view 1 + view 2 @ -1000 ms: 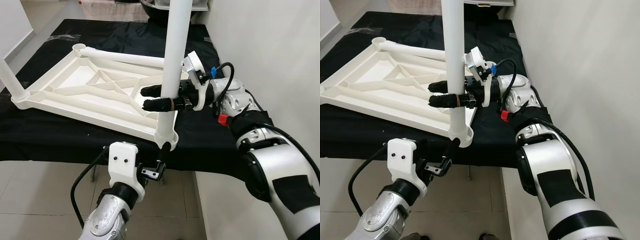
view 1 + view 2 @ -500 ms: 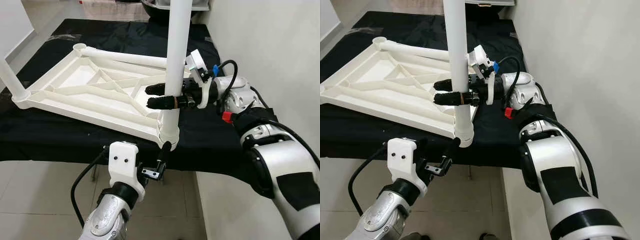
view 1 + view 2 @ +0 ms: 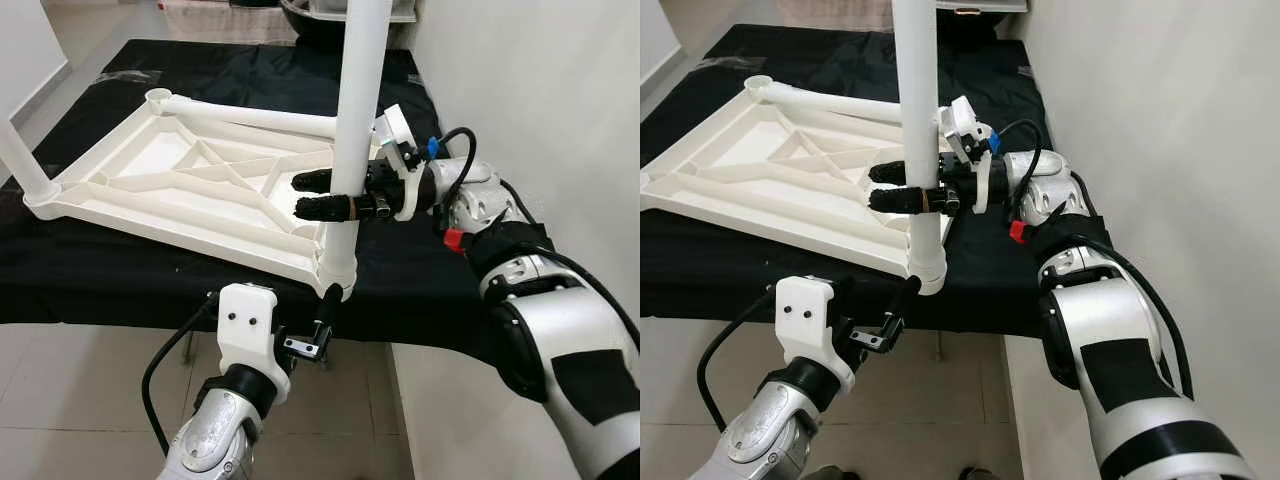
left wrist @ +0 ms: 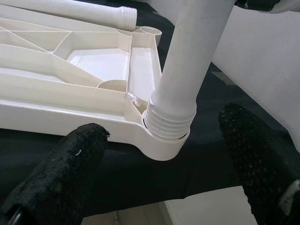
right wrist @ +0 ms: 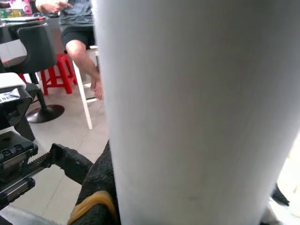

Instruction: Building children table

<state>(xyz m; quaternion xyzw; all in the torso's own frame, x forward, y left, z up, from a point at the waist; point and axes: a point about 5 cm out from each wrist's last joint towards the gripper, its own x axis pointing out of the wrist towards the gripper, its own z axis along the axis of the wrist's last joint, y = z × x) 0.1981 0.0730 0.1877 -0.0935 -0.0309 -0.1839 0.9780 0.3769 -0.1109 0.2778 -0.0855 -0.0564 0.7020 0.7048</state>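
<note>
While the left claw hovers open just below the corner socket, the right claw above it clamps the upright white leg, whose threaded end sits in that socket. Seating looks like the step in hand; next, I judge, twisting it home. Beyond, the upturned tabletop holds a loose leg on the black-covered worktop.

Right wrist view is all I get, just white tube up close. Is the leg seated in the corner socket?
Observer: The leg's threaded end sits in the tabletop's corner socket, threads still showing above the rim.
Operator: Where's my right gripper on it?
Observer: The right gripper is clamped around the leg, above the socket.
Operator: And the left?
Observer: The left gripper is open, just below that corner, touching nothing.
Operator: Other legs?
Observer: One loose leg lies across the far edge.
</note>
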